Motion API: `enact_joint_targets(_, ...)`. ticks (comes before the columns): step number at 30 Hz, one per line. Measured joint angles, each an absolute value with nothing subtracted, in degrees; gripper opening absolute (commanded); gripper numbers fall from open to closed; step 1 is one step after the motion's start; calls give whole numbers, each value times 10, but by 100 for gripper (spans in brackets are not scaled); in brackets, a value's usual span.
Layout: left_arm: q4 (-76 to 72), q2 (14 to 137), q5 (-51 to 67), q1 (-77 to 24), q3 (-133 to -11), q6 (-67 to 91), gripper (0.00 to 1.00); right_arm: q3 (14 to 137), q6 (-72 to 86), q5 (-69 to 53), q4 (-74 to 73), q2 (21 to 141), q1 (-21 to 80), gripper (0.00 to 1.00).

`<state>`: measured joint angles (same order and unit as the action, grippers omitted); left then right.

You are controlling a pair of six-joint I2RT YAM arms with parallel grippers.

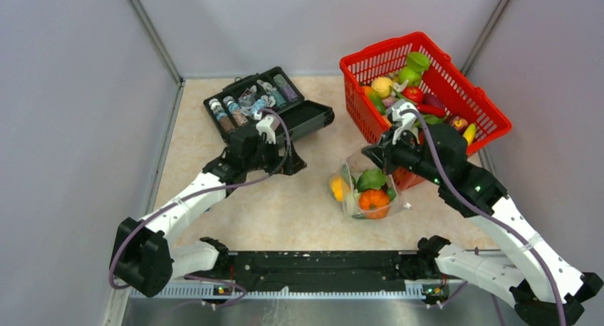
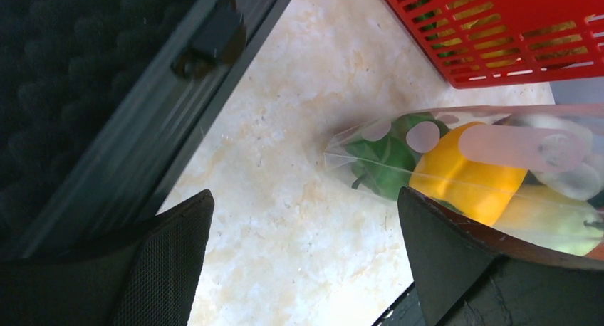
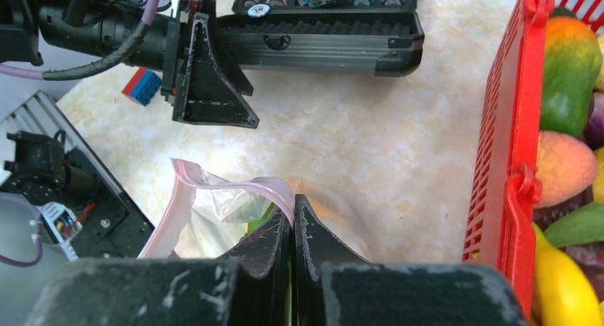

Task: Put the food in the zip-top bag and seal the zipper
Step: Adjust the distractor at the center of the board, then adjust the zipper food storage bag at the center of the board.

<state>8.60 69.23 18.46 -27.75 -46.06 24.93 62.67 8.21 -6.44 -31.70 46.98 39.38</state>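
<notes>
Right gripper [image 3: 293,201] has its two fingers squeezed tight together. They pinch the pink zipper [image 3: 235,186] at the top of the zip-top bag [image 1: 367,191]. The bag sits in the middle of the table, right next to the red basket [image 1: 491,116]. Inside it are an orange pumpkin [image 1: 373,200], a yellow pepper [image 2: 463,176] and something green [image 2: 384,173].

From the top camera, the pinch is at 12 o'clock on the bag. From the right wrist camera, the zipper runs long from the pinch toward 9 o'clock, then bends down toward 7 o'clock.

The left gripper [image 1: 295,162] is wide open and holds nothing. It sits by the black case [image 1: 306,116]. The bag is at about 4 o'clock from it, near but not touching. I think this free gripper is best placed to reach the loose end of the zipper.

The low end of the zipper goes behind the right gripper, so it is cut off. I cannot tell if any of the zipper is pressed shut. The left wrist camera shows only part of the bag.
</notes>
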Motion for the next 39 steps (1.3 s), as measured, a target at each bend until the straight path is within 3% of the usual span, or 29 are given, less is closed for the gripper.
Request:
enact_joint_targets(3, 70, 665, 219, -269, -421, 251, 94, 627, 35, -88, -316, 479, 394, 0)
enact_joint_targets(8, 86, 654, 286, -269, -394, 241, 97, 627, -20, -152, -308, 488, 394, 0)
enact_joint_targets(15, 135, 607, 284, -272, -377, 229, 99, 627, -55, -163, -294, 491, 394, 0)
enact_joint_targets(32, 133, 421, 321, -295, -359, 227, 99, 596, 2, -216, -259, 507, 394, 0)
enact_joint_targets(39, 67, 406, 340, -295, -361, 229, 99, 597, 19, -244, -262, 519, 394, 0)
